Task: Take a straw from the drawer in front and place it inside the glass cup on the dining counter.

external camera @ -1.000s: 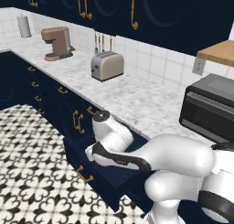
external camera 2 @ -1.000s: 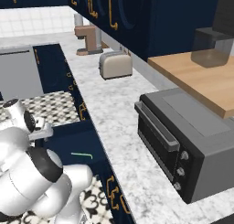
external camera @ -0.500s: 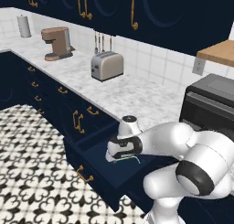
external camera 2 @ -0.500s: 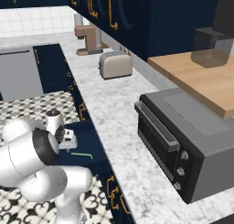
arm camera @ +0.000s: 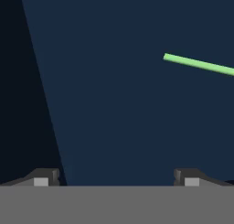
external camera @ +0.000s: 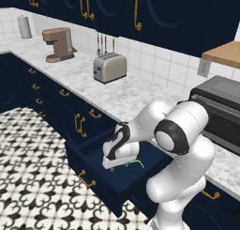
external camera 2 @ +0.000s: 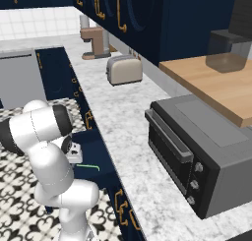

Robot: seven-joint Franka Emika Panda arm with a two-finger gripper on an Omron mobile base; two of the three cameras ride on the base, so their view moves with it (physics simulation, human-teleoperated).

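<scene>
The navy drawer point(external camera: 96, 176) stands pulled out below the marble worktop, its brass handle facing the floor side. On its dark floor point(arm camera: 114, 104) lies the thin pale green straw point(external camera: 137, 164) point(external camera 2: 88, 166) point(arm camera: 199, 64). My gripper point(external camera: 119, 166) point(external camera 2: 74, 154) point(arm camera: 116, 179) hangs low inside the drawer, open, with nothing between its fingertips point(arm camera: 45, 178). In the hand view the straw lies ahead and to the right, apart from the fingers. The glass cup and the dining counter are in view in the right base view.
A toaster point(external camera: 109, 67), a brown coffee machine point(external camera: 58, 43) and a dark toaster oven point(external camera 2: 197, 156) stand on the marble worktop point(external camera: 131, 95). The drawer's left wall point(arm camera: 18, 90) is close to one fingertip. Patterned tile floor point(external camera: 33, 168) lies in front.
The arm has folded down and carried the hand from above the drawer's front edge into the drawer, close beside the straw. The straw has stayed where it was.
</scene>
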